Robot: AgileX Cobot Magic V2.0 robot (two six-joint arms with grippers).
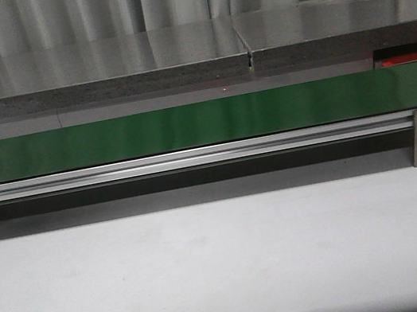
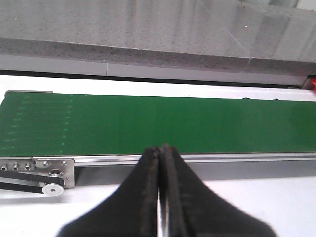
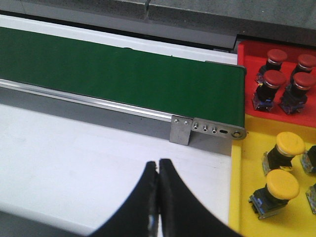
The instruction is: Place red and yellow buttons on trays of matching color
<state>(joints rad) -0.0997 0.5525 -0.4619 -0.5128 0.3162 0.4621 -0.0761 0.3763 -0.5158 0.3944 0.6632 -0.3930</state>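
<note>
The white counter (image 1: 228, 266) lies in the near half of the front view, and across its far side the green conveyor belt (image 1: 187, 126) runs left to right, its long axis lying across the robot's front. No button rides on the belt in any view.

At the belt's right end sit the two trays. The red tray (image 3: 247, 54) is the farther one and holds four red buttons (image 3: 274, 81) standing together. The yellow tray (image 3: 239, 187) is the nearer one, touching the red tray's near edge, and holds yellow buttons (image 3: 281, 190) standing upright, with others partly cut off at the frame edge.

The right gripper (image 3: 158, 170) hovers over bare counter near the belt's right end, jaws clenched on nothing; the trays lie to its right and the belt beyond it. The left gripper (image 2: 161, 154) hangs near the belt's left end, by the drive pulley (image 2: 53, 187), jaws likewise pressed together and empty.

Both trays are well apart from the left arm, so the right arm is likely the one to serve them.
</note>
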